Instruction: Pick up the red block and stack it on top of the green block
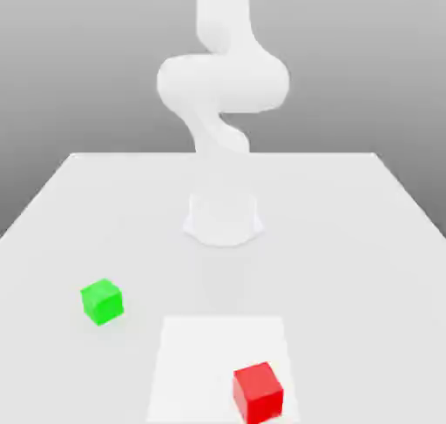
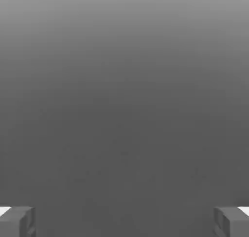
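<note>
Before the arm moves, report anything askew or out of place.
Nothing looks damaged or spilled. The red block sits turned at an angle to the white patch's edges, which seems harmless.

Behind my base, a plain gray backdrop [image 1: 78, 74] spans the exterior view, pale at twelve o'clock and darkening toward nine and three. Below it I stand on a broad, smooth off-white tabletop [image 1: 348, 274], its straight far edge running across and its sides widening toward seven and five o'clock. At six o'clock lies a flat, brighter white square [image 1: 205, 353]. The light is even, with barely any shadow. My hand view meets smooth gray, shading lighter to darker.
</note>
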